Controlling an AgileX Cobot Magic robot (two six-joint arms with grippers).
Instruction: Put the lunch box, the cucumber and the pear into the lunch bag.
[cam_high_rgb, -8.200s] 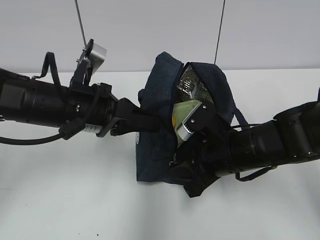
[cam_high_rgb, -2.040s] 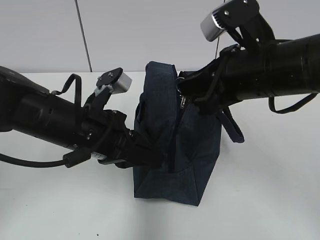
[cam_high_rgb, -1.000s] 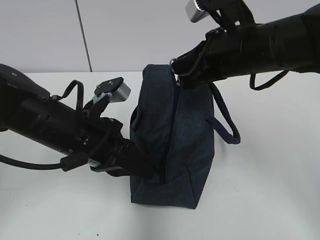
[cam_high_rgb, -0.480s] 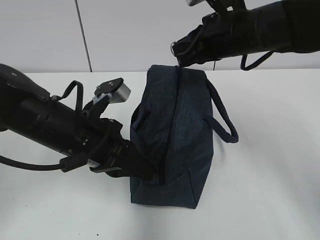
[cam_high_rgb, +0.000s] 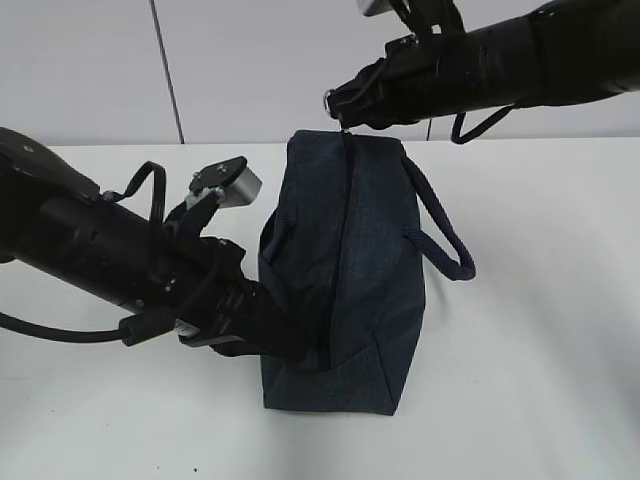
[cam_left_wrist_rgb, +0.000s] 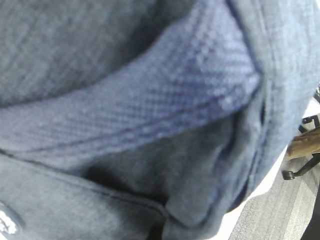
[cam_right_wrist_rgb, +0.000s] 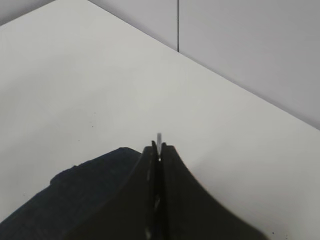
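Note:
The dark navy lunch bag (cam_high_rgb: 350, 280) stands on the white table with its zipper line (cam_high_rgb: 340, 240) drawn shut. My right gripper (cam_high_rgb: 335, 105) is shut on the metal ring pull (cam_high_rgb: 329, 100) just above the bag's far top end. In the right wrist view its fingers (cam_right_wrist_rgb: 150, 190) press together on a thin metal sliver (cam_right_wrist_rgb: 159, 137). My left gripper (cam_high_rgb: 290, 345) is pressed into the bag's lower left side and pinches the fabric. Navy fabric (cam_left_wrist_rgb: 150, 100) fills the left wrist view. The lunch box, cucumber and pear are hidden.
A looped strap handle (cam_high_rgb: 445, 235) hangs off the bag's right side, and another strap (cam_high_rgb: 272, 228) lies on its left. The white table (cam_high_rgb: 540, 330) runs back to a grey wall (cam_high_rgb: 250, 60). A floor and chair castors (cam_left_wrist_rgb: 300, 160) show past the bag.
The bag was open with the green lid showing; it is zipped shut now. My right gripper has carried the ring pull up and left to the bag's top end. The left arm has moved lower.

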